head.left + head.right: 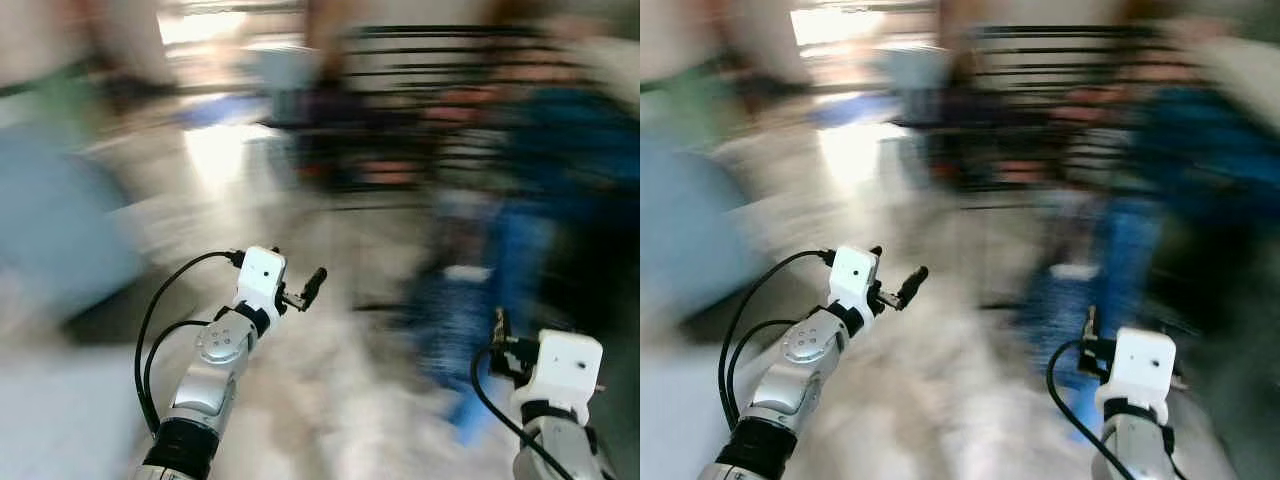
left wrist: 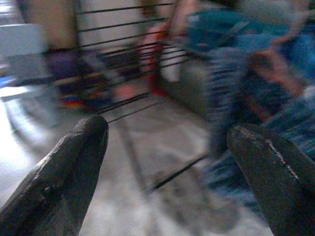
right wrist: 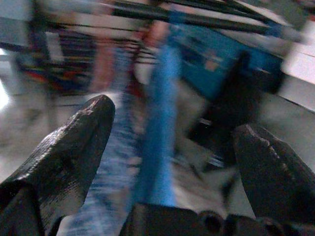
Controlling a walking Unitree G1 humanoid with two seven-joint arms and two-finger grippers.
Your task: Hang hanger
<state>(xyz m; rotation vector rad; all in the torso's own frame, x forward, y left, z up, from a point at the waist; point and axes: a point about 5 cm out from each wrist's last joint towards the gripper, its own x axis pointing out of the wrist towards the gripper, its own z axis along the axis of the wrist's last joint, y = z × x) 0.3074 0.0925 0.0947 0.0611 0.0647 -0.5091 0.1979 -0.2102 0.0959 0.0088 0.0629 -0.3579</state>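
Head views motion-blurred. Hanger not identifiable. Dark horizontal-barred metal rack (image 1: 440, 110) at 1 o'clock, draped with blue garments (image 1: 560, 150). Left gripper (image 2: 162, 147) fingers apart, empty. Right gripper (image 3: 172, 142) fingers apart, empty, likely nearer rack.

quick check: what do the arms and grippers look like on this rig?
Both arms are silver metal with a black band lower down. Each wrist carries a white boxy housing with looping black cables. The left gripper and right gripper each have two long black fingers, matte and slightly textured, tapering to rounded tips.
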